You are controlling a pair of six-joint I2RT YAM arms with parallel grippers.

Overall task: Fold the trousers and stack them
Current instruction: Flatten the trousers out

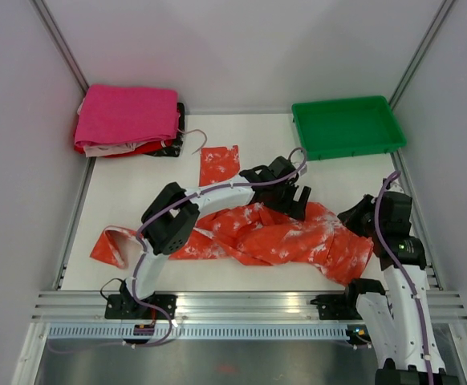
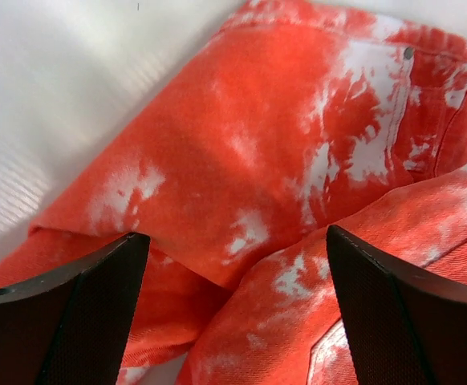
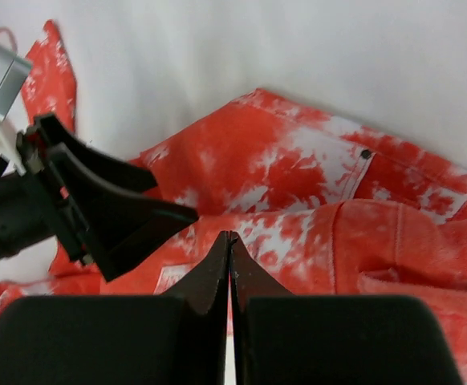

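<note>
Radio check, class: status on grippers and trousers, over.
Left gripper open above trousers. Right gripper shut, no cloth seen pinched. Trousers crumpled, unfolded. Nothing obstructing.

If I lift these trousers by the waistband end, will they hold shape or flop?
Probably floppy: the trousers already lie crumpled in soft overlapping folds across the table. Likely light, since the fabric looks thin and creases easily in the wrist views. The long leg trailing left would probably drag and unfold rather than rise with it.

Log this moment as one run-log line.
trousers: crumpled, not yet folded | left gripper: open over trousers | right gripper: shut, no cloth seen in it
</note>
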